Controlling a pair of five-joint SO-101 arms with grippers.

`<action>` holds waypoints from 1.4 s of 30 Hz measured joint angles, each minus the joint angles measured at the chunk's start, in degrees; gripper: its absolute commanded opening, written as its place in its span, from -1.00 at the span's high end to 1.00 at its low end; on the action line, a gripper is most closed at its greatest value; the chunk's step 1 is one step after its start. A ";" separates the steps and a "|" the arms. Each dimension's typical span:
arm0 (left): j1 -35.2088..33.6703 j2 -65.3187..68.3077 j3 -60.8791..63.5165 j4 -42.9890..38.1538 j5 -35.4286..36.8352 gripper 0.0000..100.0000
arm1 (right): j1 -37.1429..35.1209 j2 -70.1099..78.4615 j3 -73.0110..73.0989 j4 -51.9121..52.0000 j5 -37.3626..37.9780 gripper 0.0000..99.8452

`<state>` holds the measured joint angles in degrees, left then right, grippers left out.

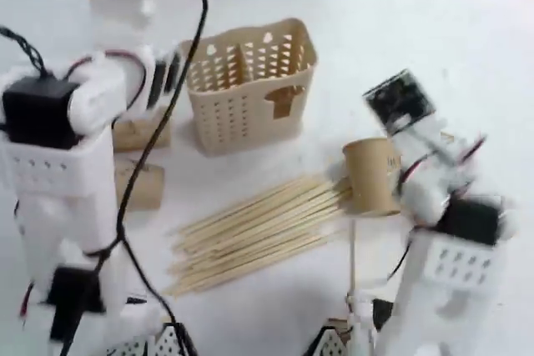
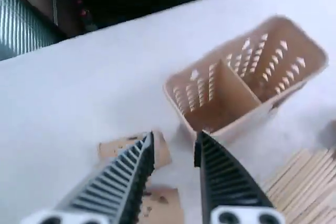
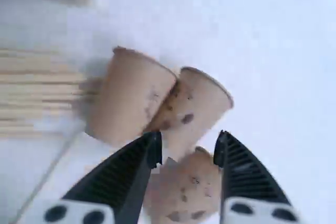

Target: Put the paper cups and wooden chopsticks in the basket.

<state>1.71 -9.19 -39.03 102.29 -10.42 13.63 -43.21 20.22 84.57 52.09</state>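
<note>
Beige and pierced with rows of holes, the basket [image 1: 242, 114] stands upright on the far middle of the white worktop [image 1: 434, 31], with a divider inside splitting it into compartments. The wooden chopsticks [image 1: 259, 231] lie in a loose flat pile nearer than the basket, all outside it. To the left of the basket, beside the left arm, one brown paper cup [image 1: 138, 133] lies on its side, and a second cup [image 1: 142, 185] lies nearer. The left gripper [image 2: 175, 139] hangs above these two with a narrow gap between its jaws and nothing in them. At the right end of the chopsticks, three more paper cups [image 3: 128, 95] lie clustered, two of them touching. The right gripper [image 3: 189, 137] hovers over that cluster, jaws spread and empty.
</note>
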 measured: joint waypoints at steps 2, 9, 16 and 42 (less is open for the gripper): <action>-0.53 -5.10 9.41 0.00 -2.90 0.71 | 4.57 7.03 -7.03 2.20 7.91 0.66; -0.44 -20.04 39.82 -4.66 -8.79 0.71 | 15.56 26.73 -22.77 6.51 27.78 0.58; -2.02 -33.85 71.03 -19.87 -8.97 0.71 | 21.27 41.93 -33.49 8.70 40.35 0.53; -7.30 -38.07 91.43 -35.87 -8.97 0.71 | 23.12 64.70 -37.10 13.19 44.92 0.69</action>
<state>-5.58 -47.25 52.40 66.42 -19.38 36.75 21.49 -16.88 97.76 97.01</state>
